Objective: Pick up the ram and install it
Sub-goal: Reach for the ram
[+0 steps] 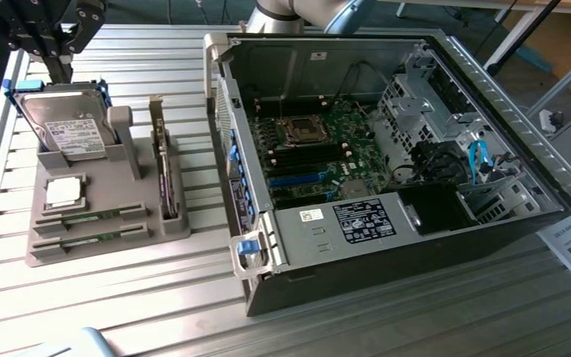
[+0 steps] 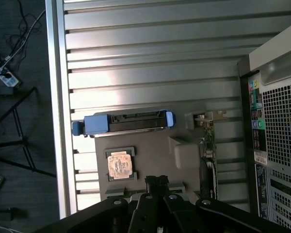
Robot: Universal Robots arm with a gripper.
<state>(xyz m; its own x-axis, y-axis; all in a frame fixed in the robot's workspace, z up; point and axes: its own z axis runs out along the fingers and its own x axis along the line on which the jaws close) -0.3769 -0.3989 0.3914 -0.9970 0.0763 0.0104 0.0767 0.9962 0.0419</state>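
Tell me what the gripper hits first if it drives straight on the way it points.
The gripper would probably meet the gray holder, near the processor chip; depth is unclear.

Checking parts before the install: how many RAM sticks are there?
2, both in the holder: one stick in the slot beside the processor, the other in the next slot, at the holder's edge. Any seated in the computer can't be made out.

Room stood open above the ram sticks; the hard drive rose beyond, the card at the exterior view's right.
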